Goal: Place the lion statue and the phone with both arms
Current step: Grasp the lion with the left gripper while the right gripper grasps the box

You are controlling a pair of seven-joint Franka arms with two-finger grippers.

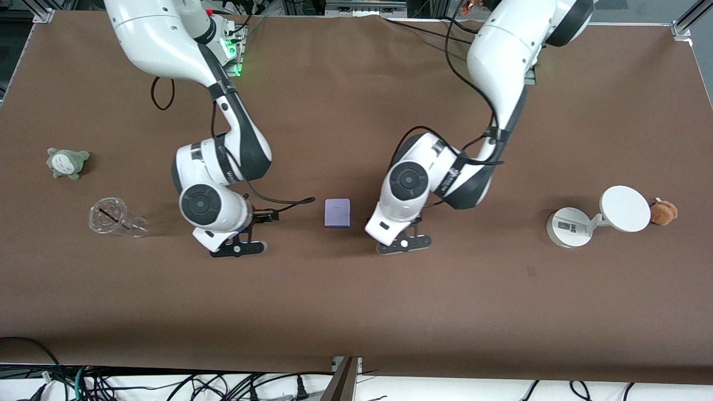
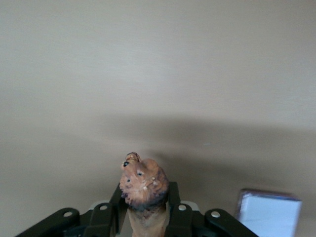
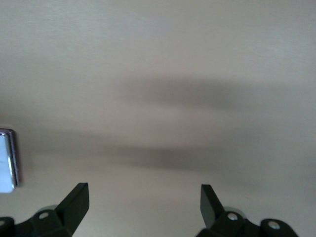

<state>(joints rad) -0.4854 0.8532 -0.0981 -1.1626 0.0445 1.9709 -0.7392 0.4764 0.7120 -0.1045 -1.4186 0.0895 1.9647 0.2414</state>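
Two grippers hang low over the brown table [image 1: 356, 312] with the phone [image 1: 337, 213] lying flat between them. Toward the right arm's end lie a grey-green plush toy [image 1: 68, 162] and a clear plastic cup [image 1: 116, 218] on its side. Next, the right gripper [image 3: 144, 201] is spread wide and empty over bare table. Past the phone, the left gripper [image 2: 144, 212] is clamped on the lion statue [image 2: 143, 190], head poking out. Toward the left arm's end stand a white disc stand [image 1: 599, 216] and a brown plush [image 1: 663, 212].
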